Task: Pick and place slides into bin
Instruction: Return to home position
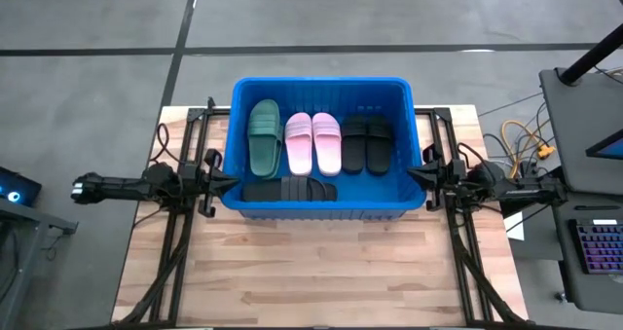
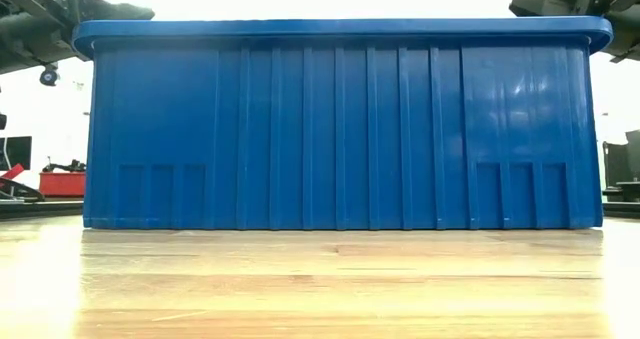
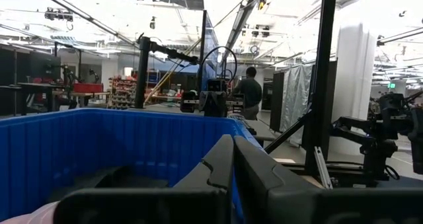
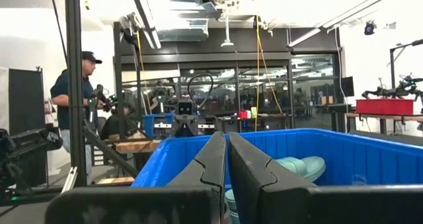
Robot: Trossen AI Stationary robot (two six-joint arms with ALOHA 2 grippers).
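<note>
The blue bin [image 1: 235, 135] stands on the wooden table's far half and fills the low view [image 2: 340, 129]. Inside lie a dark green pair of slides [image 1: 264, 137], a pink pair [image 1: 312, 142], a black pair [image 1: 367, 143] and another black pair [image 1: 289, 191] along the near wall. My left gripper [image 1: 232, 181] is shut and empty at the bin's left wall, by the rim. My right gripper [image 1: 411, 176] is shut and empty at the bin's right wall. Each wrist view looks over the rim into the bin [image 3: 99, 138] [image 4: 344, 151].
Bare wooden tabletop [image 1: 321, 272] lies in front of the bin. The arms' dark frame rails [image 1: 180, 242] [image 1: 467, 252] run along both sides. A person [image 4: 69, 98] stands beyond the table; another person [image 3: 250, 92] stands farther off. A keyboard [image 1: 596, 247] sits off the table's right.
</note>
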